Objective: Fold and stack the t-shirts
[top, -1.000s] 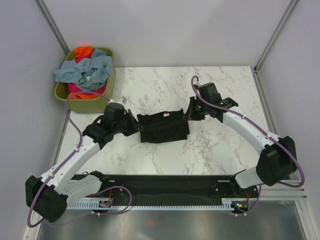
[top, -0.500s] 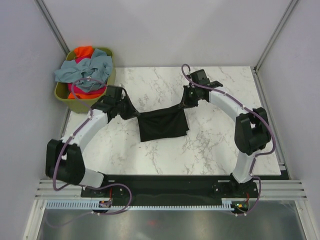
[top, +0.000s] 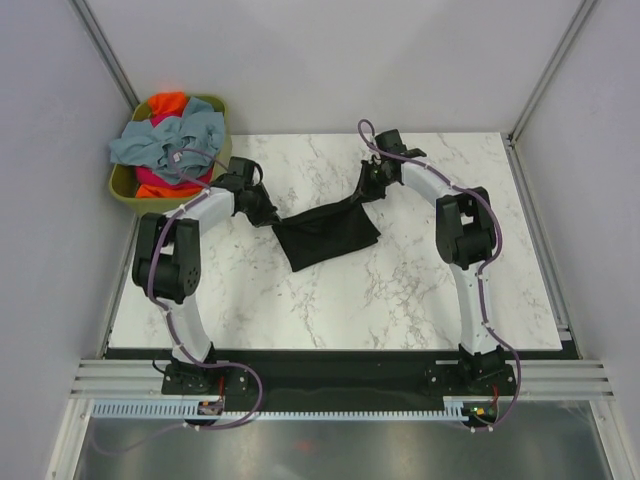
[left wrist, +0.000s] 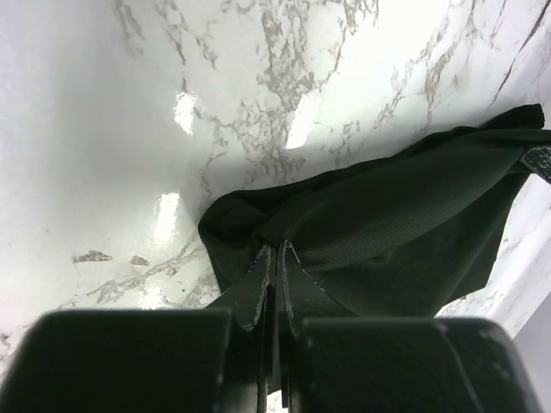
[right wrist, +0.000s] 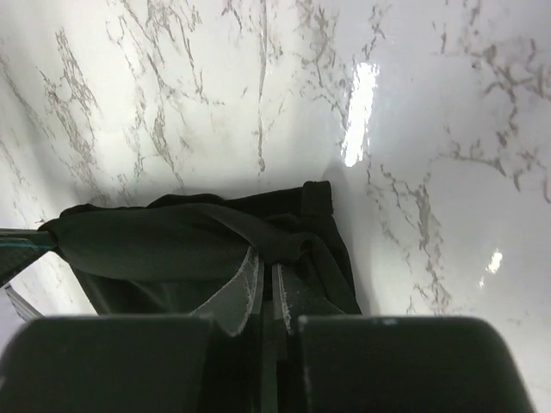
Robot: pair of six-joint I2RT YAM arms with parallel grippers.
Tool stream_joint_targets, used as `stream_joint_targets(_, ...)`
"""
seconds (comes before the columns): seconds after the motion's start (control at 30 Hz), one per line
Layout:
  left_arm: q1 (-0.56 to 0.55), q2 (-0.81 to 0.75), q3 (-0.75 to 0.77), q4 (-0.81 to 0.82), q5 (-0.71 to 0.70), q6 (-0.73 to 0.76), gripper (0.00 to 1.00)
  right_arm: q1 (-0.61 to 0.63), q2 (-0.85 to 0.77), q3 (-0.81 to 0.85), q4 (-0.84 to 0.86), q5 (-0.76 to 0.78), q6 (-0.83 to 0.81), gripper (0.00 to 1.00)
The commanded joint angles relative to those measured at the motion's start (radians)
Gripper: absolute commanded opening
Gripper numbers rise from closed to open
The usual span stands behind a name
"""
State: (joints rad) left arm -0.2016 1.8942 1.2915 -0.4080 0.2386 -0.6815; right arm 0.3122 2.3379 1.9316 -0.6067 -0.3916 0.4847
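Near edge: my two bases sit on a dark rail along the front of the table. Both arms reach away from it into the far half.
Open room: a broad stretch of bare marble lies between the rail and the cloth. There is more bare marble to the right, out to the table's right edge.
Black t-shirt: on the far half, about mid-width. Its upper edge is strung between my two grippers and sags in the middle. The lower part lies on the marble.
Left gripper: jaws pressed together, pinching a bunched fold at the shirt's left end.
Right gripper: jaws pressed together, pinching a gathered fold at the shirt's right end. A hem band shows just past the tips.
Edges: my left gripper is well in from the table's left edge, my right one near the far edge.
Basket: olive-green, at the far left corner, near my left gripper.
Basket contents: a grey-blue shirt on top, an orange shirt and a pink shirt under it.
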Motion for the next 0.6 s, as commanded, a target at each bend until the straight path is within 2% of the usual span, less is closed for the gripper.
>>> stream_joint_targets(0.0,0.022,-0.023,0.029,0.018,-0.012,0.043,0.02,-0.007,0.026,0.072,-0.001,-0.056,-0.02,0.07)
stream_joint_targets(0.07,0.022,-0.046,0.013,0.02,-0.012,0.05,0.02,-0.007,0.021,0.063,0.016,-0.056,-0.029,0.17)
stream_joint_targets(0.1,0.022,-0.072,0.006,0.021,-0.016,0.053,0.02,-0.008,0.012,0.052,0.024,-0.053,-0.031,0.26)
stream_joint_targets(0.13,0.022,-0.084,0.0,0.02,-0.021,0.054,0.02,-0.009,0.009,0.047,0.039,-0.052,-0.032,0.44)
stream_joint_targets(0.23,0.022,-0.13,-0.027,0.02,-0.038,0.057,0.02,-0.01,0.0,0.046,0.047,-0.039,-0.035,0.75)
stream_joint_targets(0.33,0.022,-0.127,-0.055,0.018,-0.058,0.068,0.03,-0.021,-0.046,0.032,0.047,-0.003,-0.051,0.83)
stream_joint_targets(0.43,0.03,-0.098,-0.077,0.02,-0.039,0.068,0.03,-0.024,-0.147,-0.038,0.073,0.022,-0.075,0.83)
stream_joint_targets(0.53,0.03,-0.09,-0.08,0.02,-0.027,0.065,0.02,-0.022,-0.285,-0.219,0.187,-0.024,-0.055,0.84)
stream_joint_targets(0.57,0.03,-0.096,-0.08,0.02,-0.024,0.065,0.02,-0.021,-0.317,-0.327,0.229,-0.051,-0.045,0.83)
